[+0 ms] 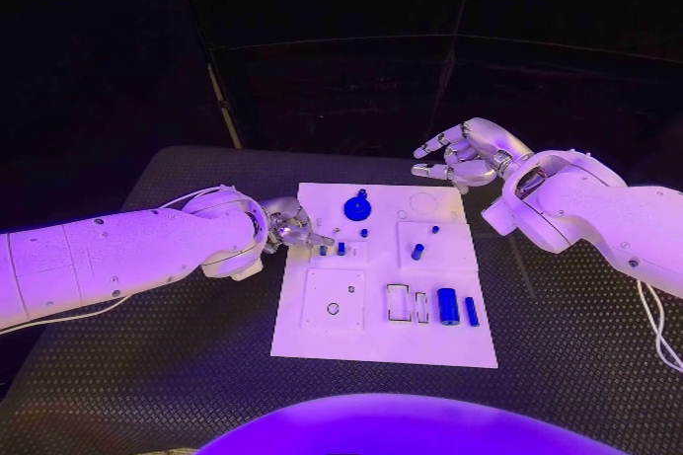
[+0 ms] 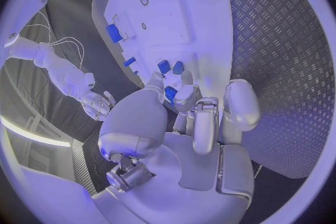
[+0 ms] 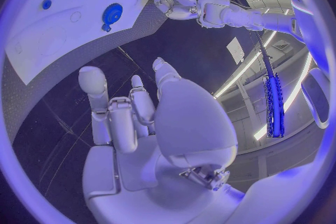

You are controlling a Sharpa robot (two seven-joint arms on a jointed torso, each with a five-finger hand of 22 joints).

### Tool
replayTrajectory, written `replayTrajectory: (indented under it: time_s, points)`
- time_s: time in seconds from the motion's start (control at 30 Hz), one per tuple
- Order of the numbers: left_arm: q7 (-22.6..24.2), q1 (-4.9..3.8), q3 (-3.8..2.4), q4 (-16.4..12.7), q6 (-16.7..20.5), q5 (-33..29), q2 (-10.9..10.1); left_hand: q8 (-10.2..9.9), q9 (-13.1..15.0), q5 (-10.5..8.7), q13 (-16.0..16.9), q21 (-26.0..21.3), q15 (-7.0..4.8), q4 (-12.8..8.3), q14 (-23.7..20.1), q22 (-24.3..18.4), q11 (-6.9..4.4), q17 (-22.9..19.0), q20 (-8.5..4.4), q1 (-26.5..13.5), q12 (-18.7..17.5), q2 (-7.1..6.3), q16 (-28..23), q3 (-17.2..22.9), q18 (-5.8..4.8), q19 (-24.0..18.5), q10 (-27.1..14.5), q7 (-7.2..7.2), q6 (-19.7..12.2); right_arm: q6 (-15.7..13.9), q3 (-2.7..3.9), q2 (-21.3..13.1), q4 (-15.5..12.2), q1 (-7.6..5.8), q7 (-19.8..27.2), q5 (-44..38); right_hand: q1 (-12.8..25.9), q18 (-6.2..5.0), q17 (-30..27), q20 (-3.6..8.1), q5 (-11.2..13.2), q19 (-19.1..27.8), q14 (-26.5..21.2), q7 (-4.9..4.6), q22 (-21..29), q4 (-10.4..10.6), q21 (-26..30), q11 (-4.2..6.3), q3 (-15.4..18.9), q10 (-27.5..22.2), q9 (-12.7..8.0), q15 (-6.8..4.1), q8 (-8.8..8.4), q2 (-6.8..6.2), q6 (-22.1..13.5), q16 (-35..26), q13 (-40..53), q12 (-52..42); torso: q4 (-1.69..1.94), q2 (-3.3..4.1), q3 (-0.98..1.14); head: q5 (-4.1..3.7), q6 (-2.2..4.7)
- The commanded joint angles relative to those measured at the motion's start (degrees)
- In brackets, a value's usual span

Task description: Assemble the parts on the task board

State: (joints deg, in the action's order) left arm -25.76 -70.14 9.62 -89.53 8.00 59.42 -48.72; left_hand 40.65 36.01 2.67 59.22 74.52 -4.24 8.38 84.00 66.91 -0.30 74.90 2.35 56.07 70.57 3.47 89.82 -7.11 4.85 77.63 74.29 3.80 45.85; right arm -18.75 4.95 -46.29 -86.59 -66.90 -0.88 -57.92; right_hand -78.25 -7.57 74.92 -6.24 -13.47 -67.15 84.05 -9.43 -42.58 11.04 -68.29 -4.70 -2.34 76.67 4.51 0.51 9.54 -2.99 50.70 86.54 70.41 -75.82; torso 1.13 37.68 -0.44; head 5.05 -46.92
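Observation:
The white task board (image 1: 321,332) lies in the middle of the table. On it a blue gear (image 1: 356,208) sits near the far edge, and two small blue pegs (image 1: 332,249) stand by the left edge. My left hand (image 1: 292,226) hovers over that left edge, and its thumb and a finger reach empty toward the two pegs (image 2: 170,67). My right hand (image 1: 458,154) hangs above the board's far right corner, its fingers loosely bent and apart, holding nothing. The gear (image 3: 112,12) lies beyond its fingertips.
A blue cylinder (image 1: 447,305) and a blue bar (image 1: 470,310) lie at the board's near right, beside two white pieces (image 1: 409,304). Another blue peg (image 1: 417,250) stands mid-right. Black textured table (image 1: 157,376) surrounds the board.

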Motion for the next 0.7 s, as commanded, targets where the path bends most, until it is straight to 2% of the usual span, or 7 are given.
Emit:
replayTrajectory:
  time_s: [0.03, 0.17, 0.23, 0.33, 0.43, 0.53, 0.7]
  points:
    - [2.03, -0.70, -0.10, -0.54, 1.60, -2.57, -0.33, -0.47, -0.39, 0.02, -0.93, -0.52, 0.45, 0.96, 6.00, -0.51, 0.03, 15.10, 0.08, -0.12, -0.73, -1.04, 0.18, -1.32, 0.47, -0.67, -0.89, 0.10, -0.68, 0.09, 0.03, 0.09, -0.02, -0.08, 0.60, 0.11, -0.16, -0.73, 6.05, -0.03, -0.13, 0.34, 3.89, -0.05, 0.05, 0.01, 0.21, 0.22, 0.20, -0.10, -0.03, -0.37, 0.18, 0.48, 0.02, -0.38, -0.02, 0.19, -0.04, -0.01, 0.02, -0.02, 0.08]
    - [4.10, -1.73, -0.11, -0.83, 3.09, -3.40, -0.59, -1.95, -1.58, 0.02, -7.01, -3.72, 1.12, 2.66, 5.54, -4.64, 0.88, 13.45, 0.58, 1.46, -5.04, -1.54, -0.81, -2.88, 1.29, -3.24, -5.29, 1.04, -2.65, 0.10, 0.03, 0.13, 0.05, -0.08, 0.61, 0.11, -0.16, -0.73, 6.05, -0.03, -0.13, 0.34, 3.89, -0.05, 0.05, 0.01, 0.21, 0.22, 0.20, -0.10, -0.03, -0.37, 0.18, 0.48, 0.02, -0.38, -0.02, 0.19, -0.10, 0.02, 0.02, -0.23, 0.29]
    - [6.35, -2.19, -0.11, -0.67, 4.42, -4.22, -0.40, -2.71, -2.30, 0.06, -12.04, -8.69, 1.84, 3.09, 3.73, -10.88, 1.70, 8.09, 1.12, 3.62, -8.70, -1.72, -4.23, -3.29, 2.52, -7.32, -9.59, 1.87, -4.19, 0.10, 0.03, 0.15, 0.08, -0.07, 0.60, 0.11, -0.16, -0.73, 6.05, -0.03, -0.13, 0.34, 3.89, -0.05, 0.05, 0.01, 0.21, 0.22, 0.20, -0.10, -0.03, -0.37, 0.18, 0.48, 0.02, -0.38, -0.02, 0.19, -0.12, 0.02, 0.04, -0.32, 0.38]
    - [9.76, -2.53, -0.11, -0.13, 6.01, -4.91, 0.18, -3.23, -3.16, 0.49, -17.75, -13.01, 2.52, 2.48, 2.09, -15.91, 2.45, 4.06, 1.78, 7.37, -12.75, -1.45, -7.05, -2.83, 3.49, -10.66, -14.55, 2.74, -5.62, 0.12, 0.03, 0.16, 0.10, -0.07, 0.59, 0.11, -0.16, -0.73, 6.05, -0.03, -0.13, 0.34, 3.89, -0.05, 0.05, 0.01, 0.21, 0.22, 0.20, -0.10, -0.03, -0.37, 0.18, 0.48, 0.02, -0.38, -0.02, 0.19, -0.11, 0.03, 0.07, -0.45, 0.52]
    - [15.74, -2.82, -0.09, 1.62, 8.45, -5.45, 1.88, -3.85, -4.97, 3.23, -19.47, -17.21, 3.10, -0.04, 0.73, -20.29, 3.12, 1.09, 2.58, 14.39, -14.09, -0.93, -9.32, -0.83, 4.47, -13.29, -16.86, 3.46, -6.50, 0.17, 0.02, 0.22, 0.18, -0.07, 0.55, 0.11, -0.16, -0.73, 6.05, -0.03, -0.13, 0.34, 3.89, -0.05, 0.05, 0.01, 0.21, 0.22, 0.20, -0.10, -0.03, -0.37, 0.18, 0.48, 0.02, -0.38, -0.02, 0.19, -0.10, 0.04, 0.04, -0.55, 0.69]
    - [20.09, -2.95, -0.06, 3.36, 10.14, -5.65, 3.63, -4.70, -6.84, 3.66, -20.84, -19.92, 3.15, -2.32, -0.12, -23.11, 3.09, -0.81, 2.81, 20.05, -15.25, -0.67, -10.71, 2.72, 5.10, -14.74, -18.11, 3.58, -6.22, 0.22, 0.02, 0.30, 0.26, -0.07, 0.52, 0.11, -0.16, -0.73, 6.05, -0.03, -0.13, 0.34, 3.89, -0.05, 0.05, 0.01, 0.21, 0.22, 0.20, -0.10, -0.03, -0.37, 0.18, 0.48, 0.02, -0.38, -0.02, 0.19, -0.13, 0.01, 0.06, -0.67, 0.85]
    - [25.16, -3.04, 0.01, 6.35, 10.86, -4.73, 6.77, -7.32, -10.58, 4.23, -23.19, -21.65, 3.21, -3.90, -0.57, -24.44, 3.21, -1.57, 2.86, 24.78, -17.20, -1.78, -11.28, 8.20, 5.28, -15.19, -18.99, 3.89, -4.53, 0.26, 0.02, 0.44, 0.35, -0.08, 0.51, 0.11, -0.18, -0.72, 6.06, -0.03, -0.15, 0.34, 3.89, -0.05, 0.07, 0.05, 0.23, 0.22, 0.26, -0.10, -0.04, -0.38, 0.19, 0.51, -0.04, -0.39, -0.03, 0.20, -0.13, 0.08, 0.01, -0.91, 1.20]
